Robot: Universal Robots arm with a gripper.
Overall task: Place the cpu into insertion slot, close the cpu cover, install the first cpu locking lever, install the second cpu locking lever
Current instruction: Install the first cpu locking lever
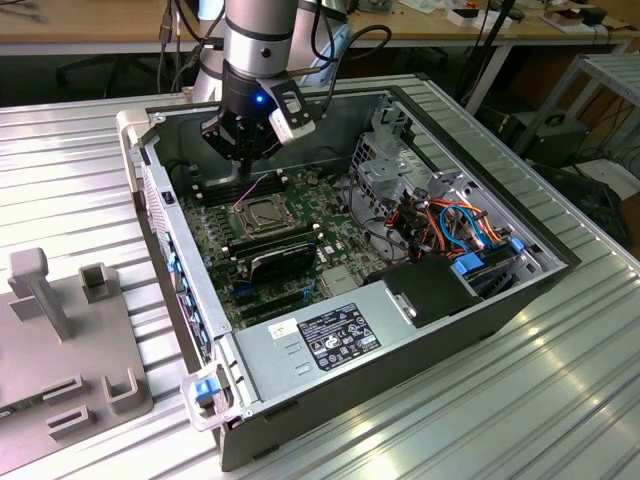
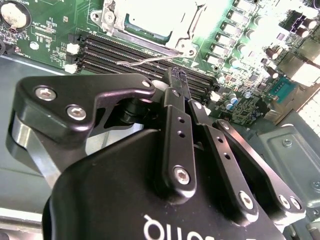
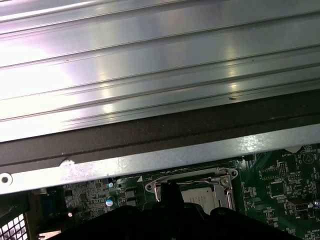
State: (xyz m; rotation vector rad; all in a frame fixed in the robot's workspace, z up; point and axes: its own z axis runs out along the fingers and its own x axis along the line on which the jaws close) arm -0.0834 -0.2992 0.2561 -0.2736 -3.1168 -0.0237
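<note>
Silver cover (image 2: 150,44) lies over the cpu (image 2: 150,20) in the second wrist view; the exterior view shows us the gripper (image 1: 243,150), closed, close beside both.

A ribbed aluminium tabletop (image 1: 90,150) spreads all around, with bright glare on its near part at the exterior view's right. Along the far edge runs a wooden desk (image 1: 100,25) hung with dark cables (image 1: 492,35). A metal rack (image 1: 605,80) stands at the far right.

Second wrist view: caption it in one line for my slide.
Shut pincer over the memory slots, its tip near a thin wire lever beside the cpu cover.
</note>
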